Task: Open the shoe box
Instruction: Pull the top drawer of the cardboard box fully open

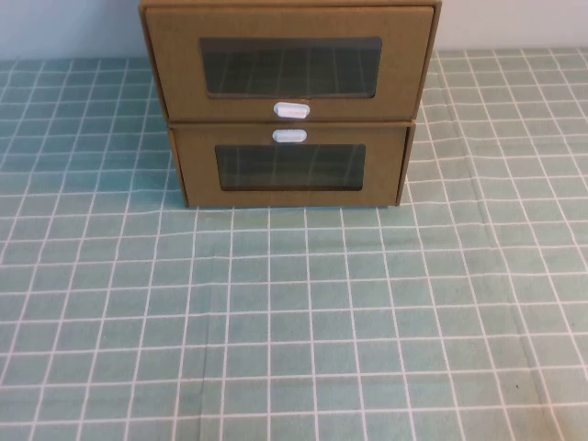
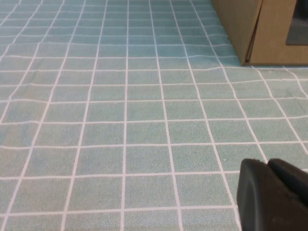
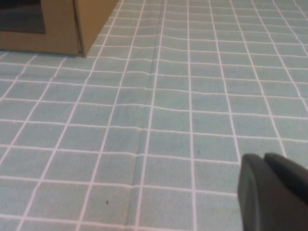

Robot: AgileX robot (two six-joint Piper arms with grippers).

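Step in hand: approach, not yet begun; the lower shoe box (image 1: 290, 170) and the upper shoe box (image 1: 289, 64) stand stacked and closed at the far middle of the tablecloth (image 1: 294, 331).

The left gripper (image 2: 268, 166) and right gripper (image 3: 264, 161) hang low over the cloth, well apart from the boxes; both claws are pressed together and empty.

Next move, as judged: spread one claw; reach a white handle (image 1: 289, 136); pull it toward the robot.

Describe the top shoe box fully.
The top box is brown cardboard, shut, with a dark window and a white handle low on its front. It sits on the lower box, far across the checked cloth. Nothing else touches it: left gripper and right gripper, both shut, hang over the cloth, clear of it.
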